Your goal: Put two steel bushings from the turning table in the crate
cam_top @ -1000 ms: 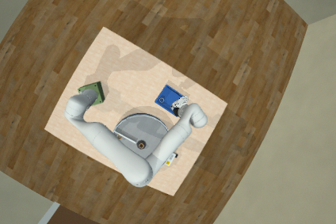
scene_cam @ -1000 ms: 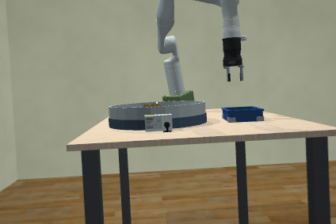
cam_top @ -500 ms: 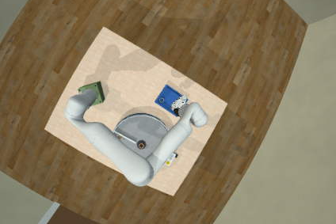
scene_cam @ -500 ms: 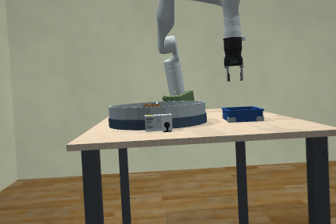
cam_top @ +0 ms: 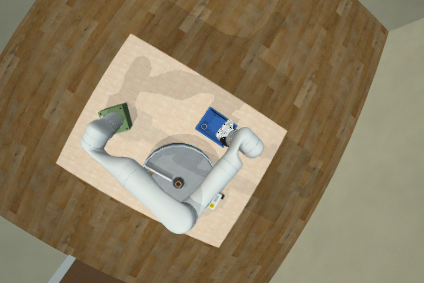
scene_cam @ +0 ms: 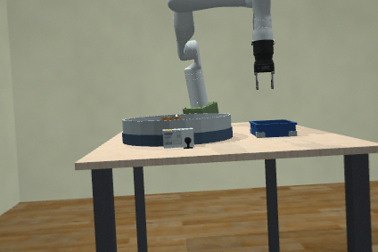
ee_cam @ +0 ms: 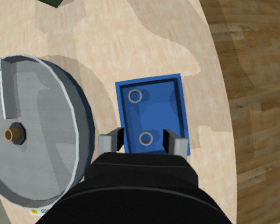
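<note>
I see two steel bushings point(ee_cam: 145, 139) lying flat in the blue crate point(ee_cam: 177, 108), one near its far end and one near the end under the fingers, apart from each other and off the walls. The crate sits on the table point(scene_cam: 312, 144) just beside the turning table point(ee_cam: 40, 163), a narrow strip of table top between them, and the table's edge runs close along the crate's other side. On the turning table I count three brown bushings, one near the middle and two near the rim, beside a straight divider bar point(ee_cam: 2, 90). My gripper point(scene_cam: 264, 84) hangs well above the crate, fingers spread wide with nothing between them, pointing straight down. Open air all round it in the exterior view. The arm's green base point(cam_top: 124, 111) stands beyond the turning table, and a small control box point(scene_cam: 177, 138) fronts the rim.
</note>
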`<action>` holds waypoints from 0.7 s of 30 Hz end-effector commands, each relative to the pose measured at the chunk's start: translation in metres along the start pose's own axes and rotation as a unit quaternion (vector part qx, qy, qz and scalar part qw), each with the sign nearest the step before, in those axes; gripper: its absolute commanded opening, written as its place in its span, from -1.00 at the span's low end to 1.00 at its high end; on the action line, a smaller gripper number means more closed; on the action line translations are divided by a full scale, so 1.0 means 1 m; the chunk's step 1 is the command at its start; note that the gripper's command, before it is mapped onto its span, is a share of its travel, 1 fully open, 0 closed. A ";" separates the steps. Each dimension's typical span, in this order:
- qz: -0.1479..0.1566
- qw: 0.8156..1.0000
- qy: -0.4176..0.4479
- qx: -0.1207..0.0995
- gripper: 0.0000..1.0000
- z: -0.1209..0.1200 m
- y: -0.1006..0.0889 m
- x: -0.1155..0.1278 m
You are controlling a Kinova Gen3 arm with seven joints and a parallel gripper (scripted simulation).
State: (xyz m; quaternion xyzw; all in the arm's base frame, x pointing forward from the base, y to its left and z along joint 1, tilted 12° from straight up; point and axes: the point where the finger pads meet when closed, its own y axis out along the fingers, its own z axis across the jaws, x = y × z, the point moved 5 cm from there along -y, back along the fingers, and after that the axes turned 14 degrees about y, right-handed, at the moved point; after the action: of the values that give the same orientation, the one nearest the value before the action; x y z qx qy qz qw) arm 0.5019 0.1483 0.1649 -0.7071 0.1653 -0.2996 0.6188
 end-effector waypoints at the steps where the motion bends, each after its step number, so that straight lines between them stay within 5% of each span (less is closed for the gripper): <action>1: 0.005 0.999 -0.045 0.002 1.00 0.001 -0.002 -0.004; 4: 0.005 0.993 -0.120 0.003 1.00 0.001 -0.004 -0.006; 16: 0.005 0.993 -0.120 0.003 1.00 0.001 -0.004 -0.006; 17: -0.028 0.996 -0.084 0.015 1.00 -0.001 -0.009 -0.006; 21: 0.012 0.993 -0.119 0.000 1.00 -0.001 0.002 -0.007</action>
State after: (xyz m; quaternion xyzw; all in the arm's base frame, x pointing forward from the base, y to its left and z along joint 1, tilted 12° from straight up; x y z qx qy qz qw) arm 0.4941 0.1519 0.1698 -0.7223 0.0917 -0.2679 0.6309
